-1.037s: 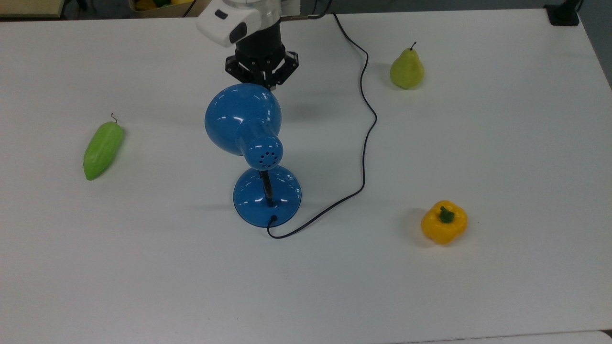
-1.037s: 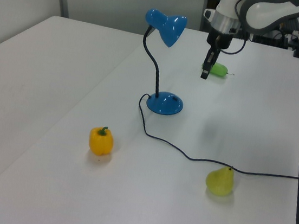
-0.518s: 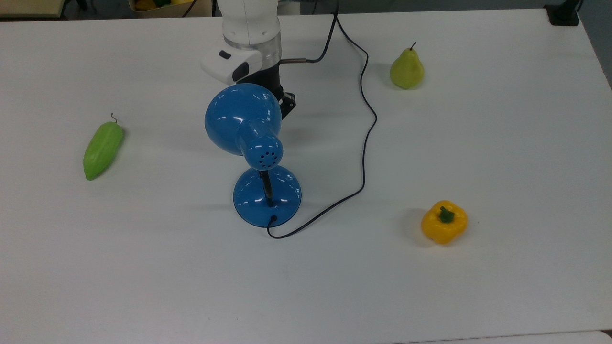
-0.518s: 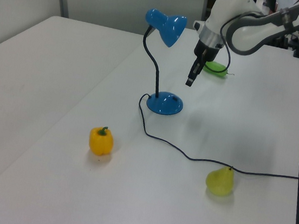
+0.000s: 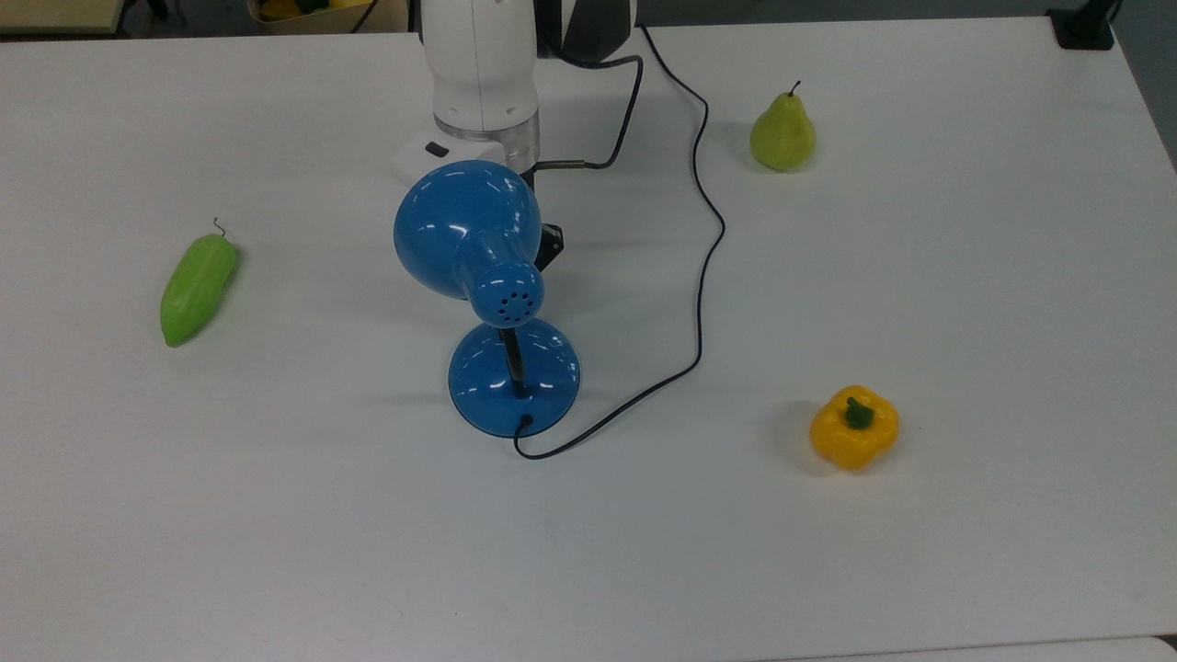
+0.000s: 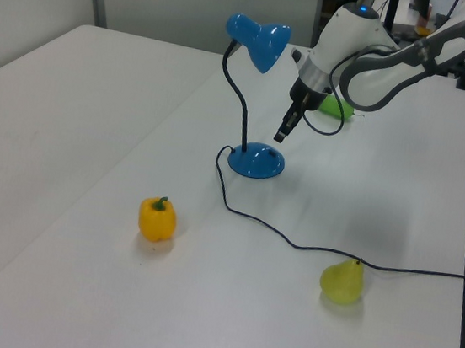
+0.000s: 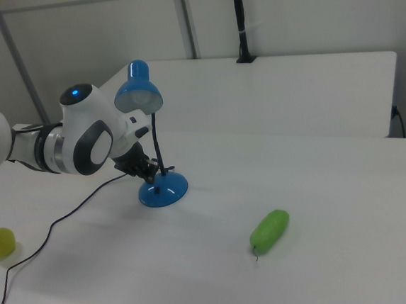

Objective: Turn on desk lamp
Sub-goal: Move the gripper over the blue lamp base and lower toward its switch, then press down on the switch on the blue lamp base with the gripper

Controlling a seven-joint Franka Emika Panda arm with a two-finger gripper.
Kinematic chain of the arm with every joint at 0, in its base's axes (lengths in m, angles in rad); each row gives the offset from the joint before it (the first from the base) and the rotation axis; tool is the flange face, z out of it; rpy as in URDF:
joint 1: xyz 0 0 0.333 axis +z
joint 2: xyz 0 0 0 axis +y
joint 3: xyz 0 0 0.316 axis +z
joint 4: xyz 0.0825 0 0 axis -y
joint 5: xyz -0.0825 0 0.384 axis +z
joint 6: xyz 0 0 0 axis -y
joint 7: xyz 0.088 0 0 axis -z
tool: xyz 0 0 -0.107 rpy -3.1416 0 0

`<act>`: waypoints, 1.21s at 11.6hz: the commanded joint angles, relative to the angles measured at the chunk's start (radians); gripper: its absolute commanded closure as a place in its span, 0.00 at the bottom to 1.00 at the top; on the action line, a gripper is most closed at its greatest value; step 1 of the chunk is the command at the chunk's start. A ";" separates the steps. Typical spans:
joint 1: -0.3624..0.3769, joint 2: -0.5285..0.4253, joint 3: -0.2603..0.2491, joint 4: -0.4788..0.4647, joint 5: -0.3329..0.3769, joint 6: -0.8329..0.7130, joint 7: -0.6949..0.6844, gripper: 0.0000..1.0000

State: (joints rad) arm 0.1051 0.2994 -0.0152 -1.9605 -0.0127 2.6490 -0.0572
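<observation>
We are bringing our gripper (image 6: pixel 281 134) down beside the desk lamp (image 5: pixel 487 285), which is standing mid-tabletop (image 5: pixel 965 276) with its round base (image 6: pixel 256 160) just below our fingertips. The fingers are closed. We are judging this the approach step: next we are needing to find the switch, likely on the base, and press it gently.

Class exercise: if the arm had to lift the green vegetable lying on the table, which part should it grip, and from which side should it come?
Grip the green vegetable across its thick middle, coming straight down from above. It lies flat on the table with open space all round, and its long, tapering body is probably narrow enough across for two fingers, while the ends would likely slip.
</observation>
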 commanded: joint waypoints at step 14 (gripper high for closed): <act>-0.012 0.084 0.000 0.003 -0.058 0.123 -0.016 1.00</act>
State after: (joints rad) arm 0.0966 0.3709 -0.0153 -1.9569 -0.0512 2.7442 -0.0575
